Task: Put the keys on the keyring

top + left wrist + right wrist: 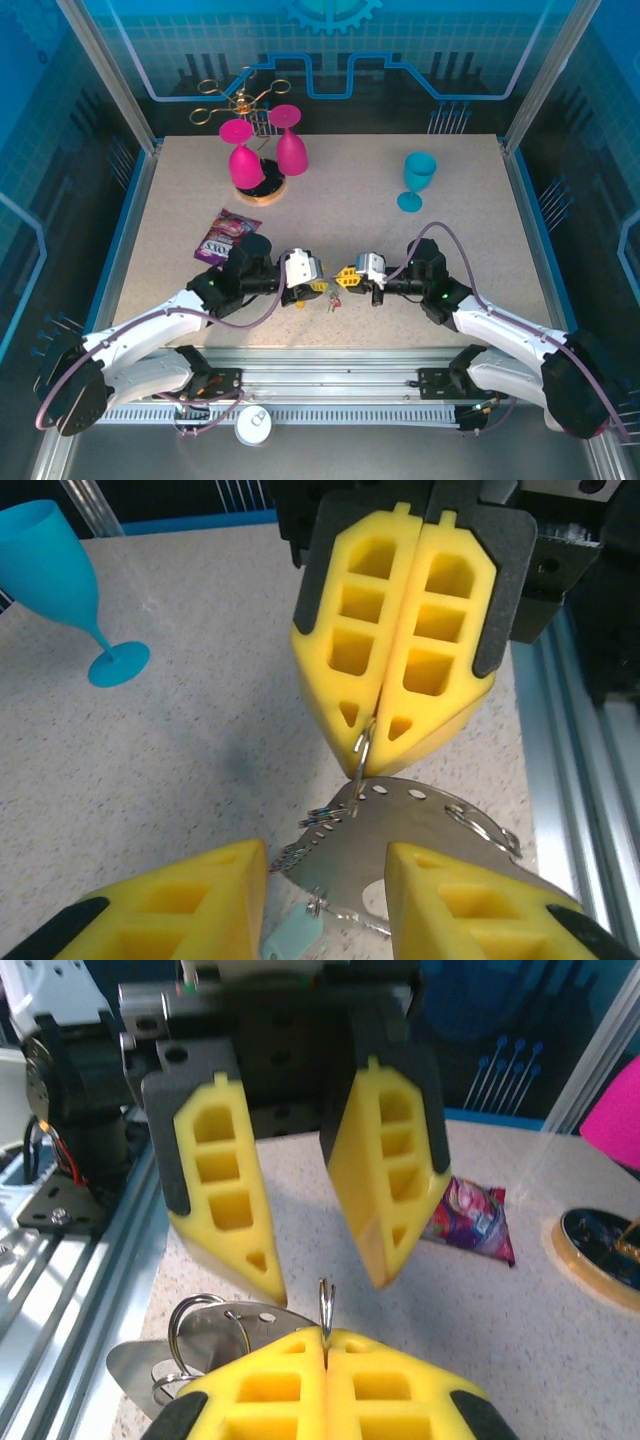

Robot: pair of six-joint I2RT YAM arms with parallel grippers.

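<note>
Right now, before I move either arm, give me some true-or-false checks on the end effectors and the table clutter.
1. The right end effector is shut on a thin metal ring. True.
2. The left end effector is clamped shut. False: its fingers stand apart.
3. The teal glass lies on its side. False: it stands upright.
4. A packet lies flat on the table. True.
5. Three pink glasses are at the back. False: there are two.
</note>
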